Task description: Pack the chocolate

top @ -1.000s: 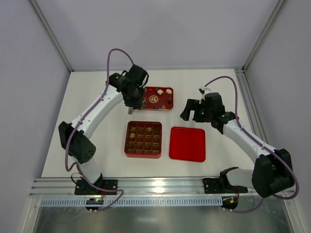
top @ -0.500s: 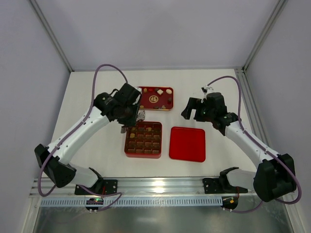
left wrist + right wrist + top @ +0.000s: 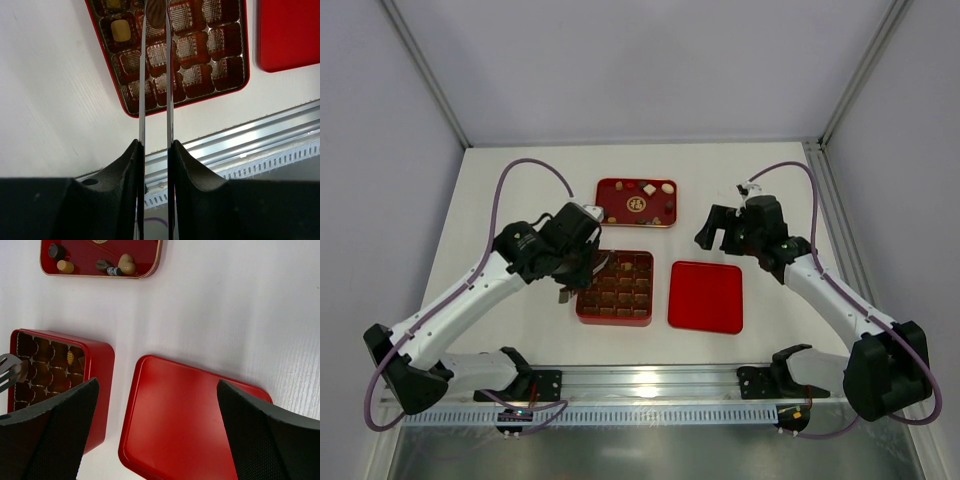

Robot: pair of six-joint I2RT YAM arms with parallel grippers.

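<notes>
1. Chocolate: one dark brown piece [image 3: 157,12] is clenched between the tips of the left jaws, which are thin, flat and nearly together. It hangs over the red box [image 3: 615,318], above a compartment near the box's left edge in the top view. Whether it touches the liner beneath cannot be told.
2. More chocolate [image 3: 649,187], in white, tan and dark pieces, lies loose in the shallow red tray [image 3: 610,213]. The tray sits on the white surface [image 3: 665,243] beyond the box and apart from it.
3. Inside the box, a tan piece [image 3: 120,30] sits in a compartment just beside the held one. The brown grid [image 3: 190,47] around it shows ribbed liners.
4. The left arm [image 3: 470,300] stretches diagonally from its base to the box's left side.
5. The right jaws are released, spread wide and grasp nothing. They hover above the surface, right of the tray and beyond the flat red lid [image 3: 706,296]. In the right wrist view the lid lies below and between them.
6. The right arm [image 3: 830,295] runs from its base at the near right corner towards the middle of the surface.
7. The lid lies flat just to the right of the box, with a strip of white surface between the two.
8. An aluminium rail [image 3: 650,385] borders the near edge of the surface.
</notes>
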